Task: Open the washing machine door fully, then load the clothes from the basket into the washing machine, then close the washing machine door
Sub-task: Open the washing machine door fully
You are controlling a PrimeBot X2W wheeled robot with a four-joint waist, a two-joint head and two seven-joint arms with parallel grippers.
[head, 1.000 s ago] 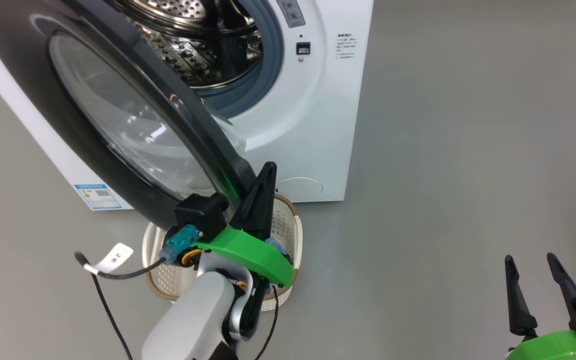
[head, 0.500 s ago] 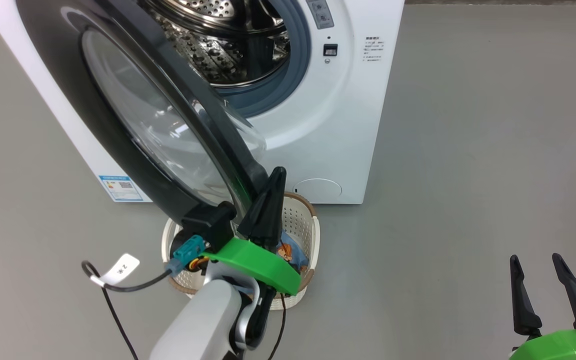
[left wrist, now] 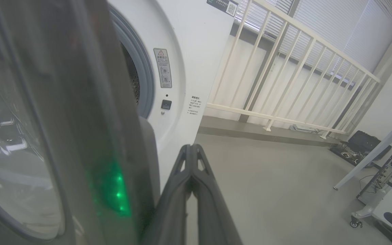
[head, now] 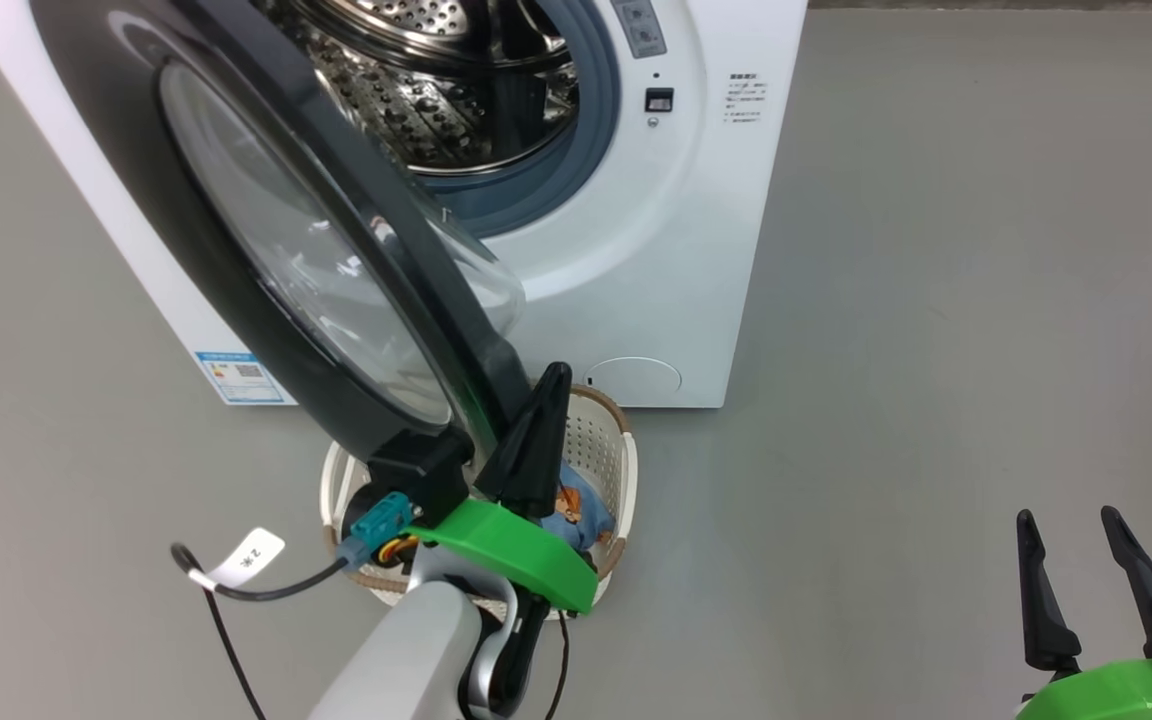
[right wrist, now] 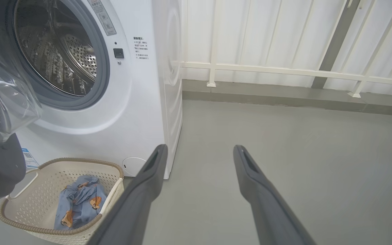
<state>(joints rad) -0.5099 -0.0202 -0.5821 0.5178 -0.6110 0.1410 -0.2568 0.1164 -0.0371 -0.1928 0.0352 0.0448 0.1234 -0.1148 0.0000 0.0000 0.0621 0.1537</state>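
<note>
The white washing machine [head: 636,250] stands with its steel drum exposed. The washing machine door [head: 406,290], black-rimmed with a glass bowl, hangs partly swung out over the basket [head: 608,440]. My left gripper [head: 554,378] is shut with nothing in it, its fingers lying close along the door's [left wrist: 80,119] free edge on the drum side; contact cannot be told. In its wrist view the left gripper [left wrist: 191,148] points past the machine [left wrist: 189,51]. The clothes [right wrist: 80,200], blue with orange prints, lie in the basket [right wrist: 39,190]. My right gripper [right wrist: 200,148] stands open, low at the right [head: 1066,522].
Grey floor stretches to the right of the machine [right wrist: 141,102]. A white railing [right wrist: 284,71] runs behind it. A black cable with a white tag [head: 254,555] hangs from my left wrist. A table leg on wheels and equipment [left wrist: 369,149] stand far right.
The head camera has shifted, moving the whole picture right. My left gripper has drawn back a little along the door's edge, and more of the clothes shows. The right gripper has stayed put.
</note>
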